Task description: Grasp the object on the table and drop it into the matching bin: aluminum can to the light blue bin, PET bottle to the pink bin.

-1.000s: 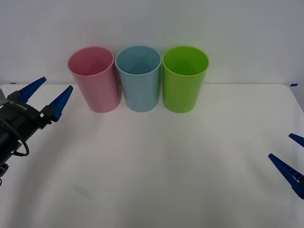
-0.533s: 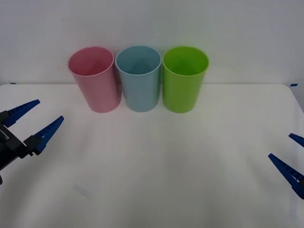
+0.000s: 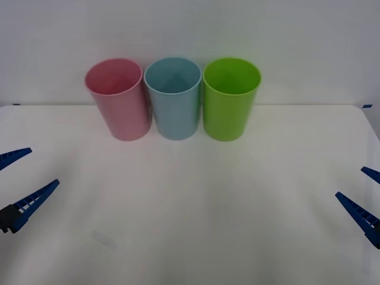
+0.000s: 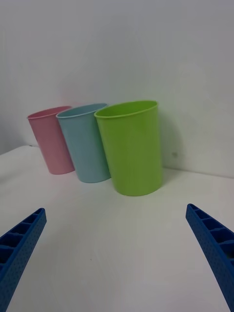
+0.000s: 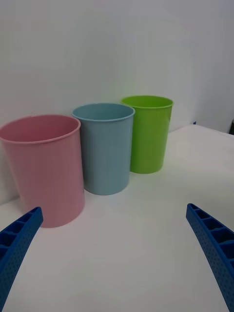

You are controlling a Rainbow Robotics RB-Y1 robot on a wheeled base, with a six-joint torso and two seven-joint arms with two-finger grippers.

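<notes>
No can is seen near the blue bin [image 3: 173,98]; left fingers [image 3: 27,202] and right fingers [image 3: 362,215] are spread wide, empty.

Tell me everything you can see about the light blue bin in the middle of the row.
The light blue bin is a tall, round, slightly tapered cup of smooth, matte plastic with a thin rim. It stands upright with its mouth open on the white table near the back wall. It is the middle of three, with the pink bin on the robot's left and the lime green bin on its right, both close beside it, perhaps touching. Nothing shows inside from the front view.
</notes>
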